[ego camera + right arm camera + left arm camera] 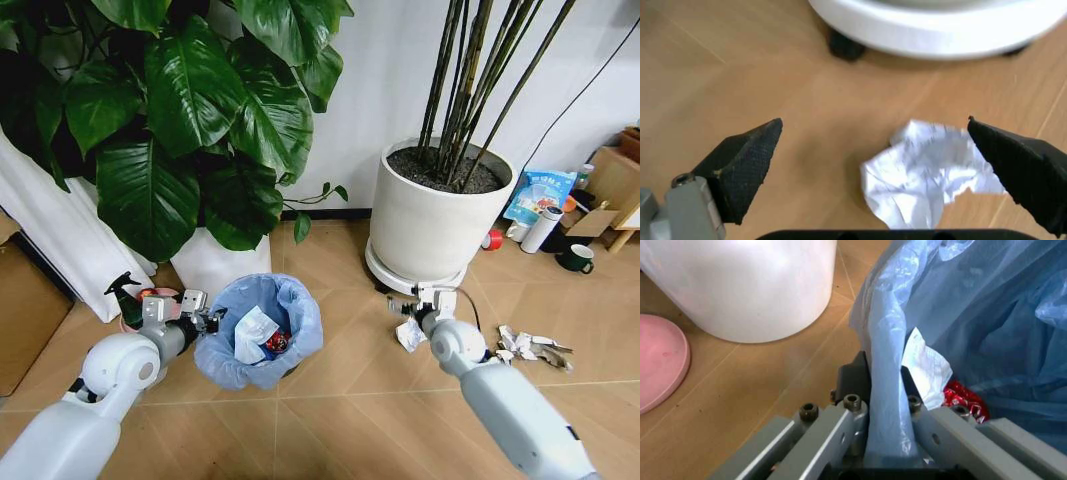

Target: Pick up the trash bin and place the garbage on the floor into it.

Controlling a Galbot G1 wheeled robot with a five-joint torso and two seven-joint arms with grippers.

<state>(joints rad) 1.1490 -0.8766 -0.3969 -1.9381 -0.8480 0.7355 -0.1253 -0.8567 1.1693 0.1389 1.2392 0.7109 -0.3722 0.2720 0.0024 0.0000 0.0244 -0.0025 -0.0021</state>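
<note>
The trash bin (258, 335), small and lined with a crinkled light-blue bag, stands on the tile floor in front of me. My left gripper (210, 320) is shut on its near-left rim; the left wrist view shows the jaws of that gripper (883, 390) clamped on the bag-covered rim (883, 340). Inside lie a white paper (927, 367) and a red wrapper (965, 401). My right gripper (420, 306) hangs open just over a crumpled white paper (410, 335) on the floor. In the right wrist view, that paper (927, 175) lies between the spread fingertips of the right gripper (873, 121). Torn printed paper (535, 348) lies further right.
A big white pot (435, 215) on a wheeled base stands just behind the right gripper. A second white pot (222, 265) with a leafy plant stands behind the bin. A green spray bottle (125, 295) and pink dish (660, 360) sit left. A mug (577, 258), tumbler (543, 228) and blue-white packet (540, 195) are far right.
</note>
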